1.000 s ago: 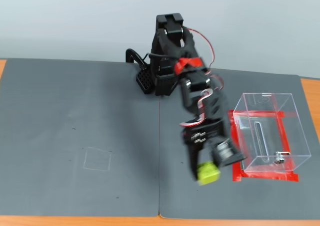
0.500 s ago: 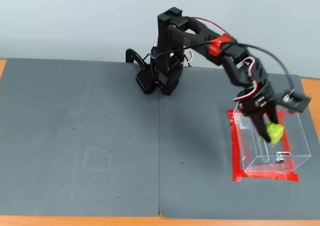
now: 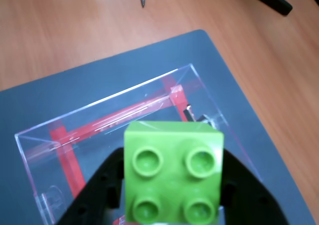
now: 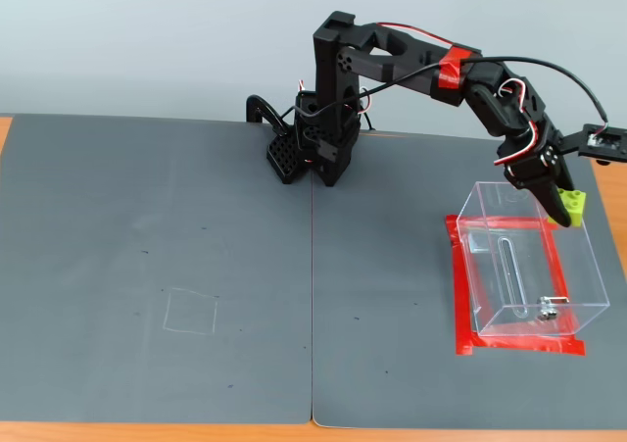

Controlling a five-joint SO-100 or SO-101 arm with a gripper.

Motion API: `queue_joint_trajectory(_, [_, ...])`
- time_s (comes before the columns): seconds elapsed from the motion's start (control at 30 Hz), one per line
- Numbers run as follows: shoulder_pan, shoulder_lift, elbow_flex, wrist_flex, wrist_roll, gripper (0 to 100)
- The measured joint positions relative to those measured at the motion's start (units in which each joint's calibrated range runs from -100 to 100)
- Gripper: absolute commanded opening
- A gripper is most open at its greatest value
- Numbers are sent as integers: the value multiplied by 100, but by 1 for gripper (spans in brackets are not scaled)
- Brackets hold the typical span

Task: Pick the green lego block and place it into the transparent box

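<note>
pick part done: gripper (image 3: pixel 172 205) clamped on green lego block (image 3: pixel 173 172), holding it in air above transparent box (image 4: pixel 578 266), near its far edge in fixed view. left to do: lower, let go inside box.

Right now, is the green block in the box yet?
Not yet. The gripper holds the green lego block above the open top of the transparent box.
</note>
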Motion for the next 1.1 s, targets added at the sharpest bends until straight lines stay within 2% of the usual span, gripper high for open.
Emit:
queue_joint_trajectory(0.43, [-37,0,0,321,-10,15])
queue_joint_trajectory(0.6, [-22,0,0,321,-34,28])
queue_joint_trajectory(0.7, [-22,0,0,321,-34,31])
queue_joint_trajectory(0.87, [29,0,0,321,-34,25])
queue_joint_trajectory(1.1, [346,0,0,321,-34,4])
